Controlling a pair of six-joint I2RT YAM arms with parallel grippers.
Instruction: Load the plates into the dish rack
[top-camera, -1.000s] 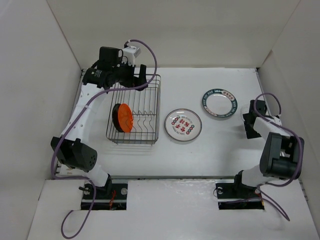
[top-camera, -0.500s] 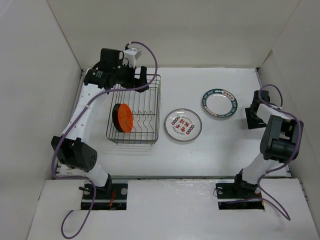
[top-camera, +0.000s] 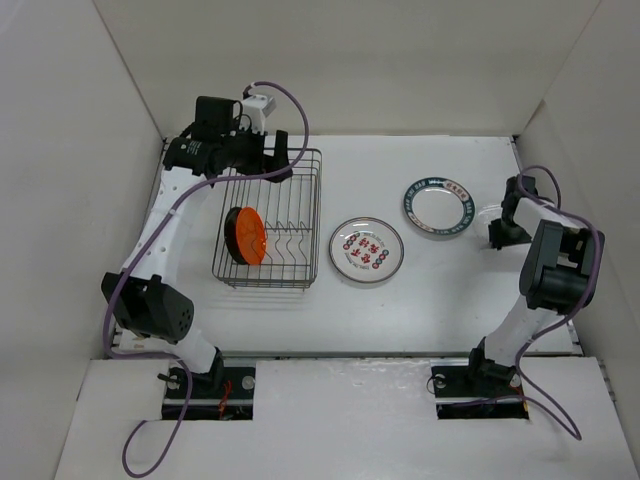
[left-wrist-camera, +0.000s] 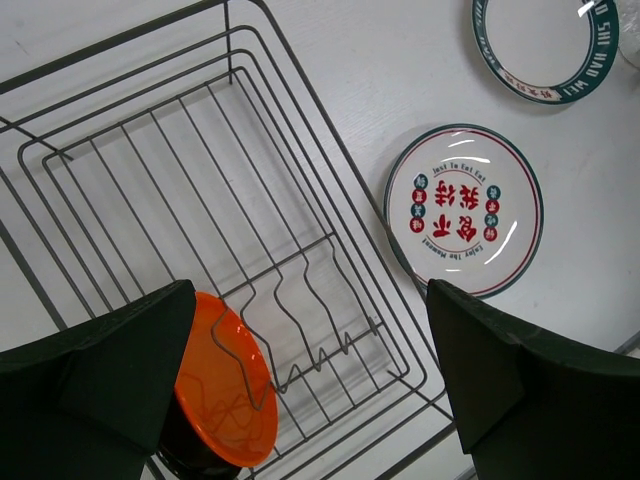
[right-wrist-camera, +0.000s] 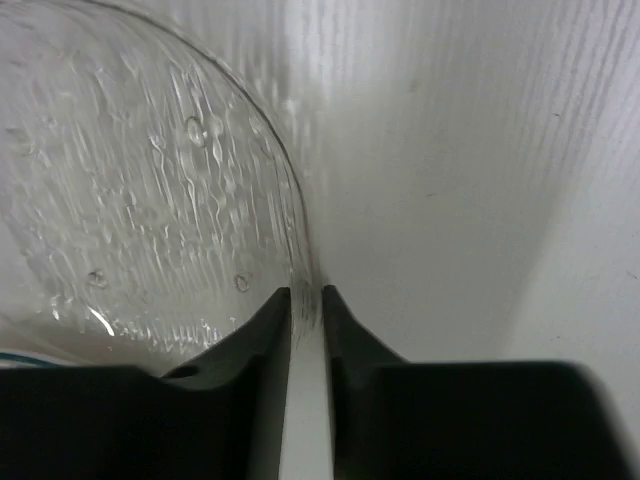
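The dish rack (top-camera: 268, 222) (left-wrist-camera: 150, 170) stands at the left. In it an orange plate (top-camera: 246, 235) (left-wrist-camera: 225, 390) stands on edge between the tines, with a black plate (left-wrist-camera: 190, 458) right behind it. My left gripper (top-camera: 232, 158) (left-wrist-camera: 310, 390) hangs open over the rack's far end, holding nothing. A white plate with red-black marks (top-camera: 367, 249) (left-wrist-camera: 465, 210) and a green-rimmed plate (top-camera: 440, 207) (left-wrist-camera: 545, 45) lie flat on the table. My right gripper (top-camera: 498, 232) (right-wrist-camera: 306, 300) is shut on the rim of the clear glass plate (top-camera: 488, 212) (right-wrist-camera: 130, 190), to the right of the green-rimmed one.
White walls close in the table (top-camera: 420, 300) on the left, back and right; the right wall stands close to my right arm. The left arm's purple cable (top-camera: 300, 120) loops above the rack's far end.
My right gripper has moved away from me to the glass plate's edge and closed on its rim. The left gripper has barely shifted above the rack.
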